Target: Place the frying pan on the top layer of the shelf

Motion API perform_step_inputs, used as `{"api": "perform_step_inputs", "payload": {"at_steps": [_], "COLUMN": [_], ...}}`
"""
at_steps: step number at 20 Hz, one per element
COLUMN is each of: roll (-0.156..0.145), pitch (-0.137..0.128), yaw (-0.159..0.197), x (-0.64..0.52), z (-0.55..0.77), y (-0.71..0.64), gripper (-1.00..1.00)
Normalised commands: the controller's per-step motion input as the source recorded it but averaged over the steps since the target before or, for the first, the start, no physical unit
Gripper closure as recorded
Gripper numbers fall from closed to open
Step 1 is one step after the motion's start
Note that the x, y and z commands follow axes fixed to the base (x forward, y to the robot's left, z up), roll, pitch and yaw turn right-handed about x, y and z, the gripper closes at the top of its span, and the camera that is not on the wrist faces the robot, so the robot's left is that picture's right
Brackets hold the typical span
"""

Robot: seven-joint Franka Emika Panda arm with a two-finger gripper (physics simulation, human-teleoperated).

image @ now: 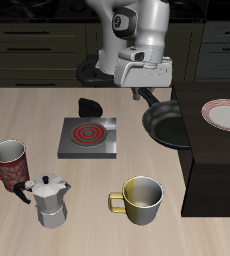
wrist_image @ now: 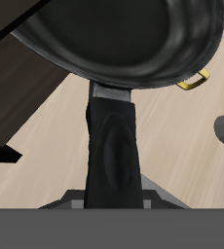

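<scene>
The robot arm is built of smooth, rounded segments in glossy white and pale grey. A round dark grey cap with a lighter ring sits on the side of one upper joint. Below it, the wrist widens into a boxy, light grey hand housing with a small dark slot on its face. Dark grey to black parts project beneath the housing. The wrist view shows a dark grey flat edge of the gripper body and the fingers on both sides of the pan's handle.
</scene>
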Motion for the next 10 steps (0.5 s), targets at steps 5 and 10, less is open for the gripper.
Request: {"api": "perform_step_inputs", "payload": {"at_steps": [5,10], "roll": [0.033,0.044], "pitch": [-0.010,-0.018], "yaw": [-0.032,-0.091], "x": [0.04,0.02], "z": [0.14,0.15], "y": [0.33,0.36], "gripper": [1.00,1.00]}}
